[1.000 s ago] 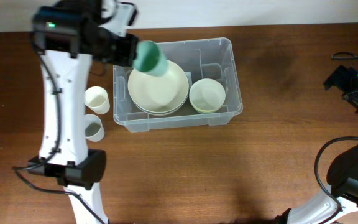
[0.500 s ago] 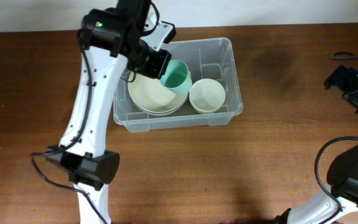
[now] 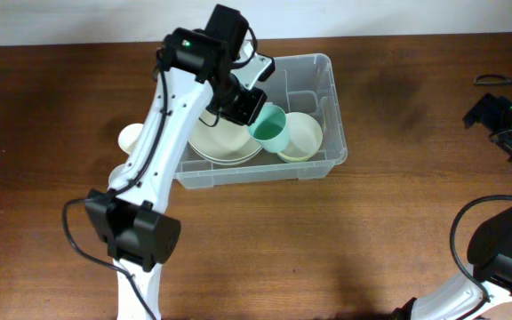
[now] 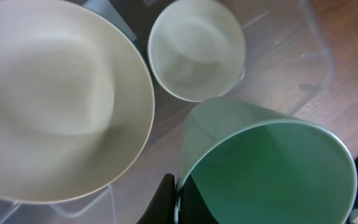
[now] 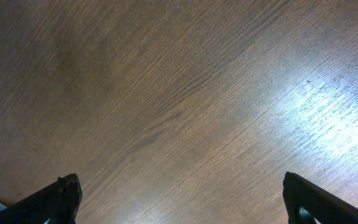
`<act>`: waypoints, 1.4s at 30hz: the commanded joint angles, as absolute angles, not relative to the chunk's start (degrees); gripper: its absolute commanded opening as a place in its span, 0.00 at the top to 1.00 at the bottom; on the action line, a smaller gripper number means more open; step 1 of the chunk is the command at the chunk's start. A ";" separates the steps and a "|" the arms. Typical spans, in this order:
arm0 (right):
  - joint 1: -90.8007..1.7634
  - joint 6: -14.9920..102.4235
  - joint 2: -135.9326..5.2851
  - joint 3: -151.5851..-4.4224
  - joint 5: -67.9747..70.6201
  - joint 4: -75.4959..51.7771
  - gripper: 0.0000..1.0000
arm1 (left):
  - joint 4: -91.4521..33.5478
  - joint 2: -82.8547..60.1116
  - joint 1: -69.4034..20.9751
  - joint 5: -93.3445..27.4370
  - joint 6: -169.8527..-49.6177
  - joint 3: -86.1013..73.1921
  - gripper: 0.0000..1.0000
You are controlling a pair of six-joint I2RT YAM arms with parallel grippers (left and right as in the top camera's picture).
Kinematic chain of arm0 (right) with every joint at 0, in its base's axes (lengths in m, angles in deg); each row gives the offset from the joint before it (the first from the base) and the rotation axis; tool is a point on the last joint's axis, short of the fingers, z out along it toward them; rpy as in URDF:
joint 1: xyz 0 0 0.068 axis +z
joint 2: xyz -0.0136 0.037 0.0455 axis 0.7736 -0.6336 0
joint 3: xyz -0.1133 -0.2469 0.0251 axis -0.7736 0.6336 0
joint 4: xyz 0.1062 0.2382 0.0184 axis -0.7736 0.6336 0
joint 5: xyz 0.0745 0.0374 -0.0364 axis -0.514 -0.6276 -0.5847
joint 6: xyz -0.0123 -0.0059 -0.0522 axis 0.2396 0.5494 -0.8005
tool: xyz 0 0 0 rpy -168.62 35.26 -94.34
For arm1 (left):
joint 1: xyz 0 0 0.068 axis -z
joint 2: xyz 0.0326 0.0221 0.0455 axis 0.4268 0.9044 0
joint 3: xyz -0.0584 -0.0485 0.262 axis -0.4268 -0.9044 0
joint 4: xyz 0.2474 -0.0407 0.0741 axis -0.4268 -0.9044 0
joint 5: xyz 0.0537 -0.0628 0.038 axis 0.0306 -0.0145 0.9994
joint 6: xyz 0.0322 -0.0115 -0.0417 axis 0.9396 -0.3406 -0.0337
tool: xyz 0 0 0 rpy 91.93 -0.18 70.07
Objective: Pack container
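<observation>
At twelve o'clock of the table point(image 3: 398, 231), a little left of centre, the container point(image 3: 258, 171) sits upright. Expect thin clear plastic: light, smooth, probably slippery, with walls that flex. Take it by the thick rim at a short end, and allow for the load inside. You can read no label or writing. Inside, a large cream bowl point(image 3: 223, 140) lies at its nine o'clock and a small cream bowl point(image 3: 302, 138) at three. Between them your left gripper point(image 3: 258, 114) pinches a green cup point(image 3: 271, 131) by its wall. A cream cup point(image 3: 130, 137) stands outside at nine o'clock. Your right gripper point(image 5: 182, 194) hangs over bare wood, jaws spread wide
</observation>
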State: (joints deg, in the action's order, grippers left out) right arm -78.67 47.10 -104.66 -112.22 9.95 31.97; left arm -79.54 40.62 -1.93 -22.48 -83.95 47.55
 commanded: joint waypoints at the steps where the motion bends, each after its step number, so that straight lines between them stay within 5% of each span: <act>1: -78.82 46.75 -103.89 -112.00 10.05 32.00 0.01 | -78.80 43.15 -2.00 -22.51 -83.34 46.40 0.99; 42: -78.82 46.75 -103.89 -112.00 10.03 32.00 0.01 | -77.05 50.17 -2.02 -22.05 -84.33 45.65 0.99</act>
State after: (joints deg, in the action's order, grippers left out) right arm -78.67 47.13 -104.63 -112.22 9.95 31.97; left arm -76.81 49.64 -1.97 -22.53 -84.00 45.81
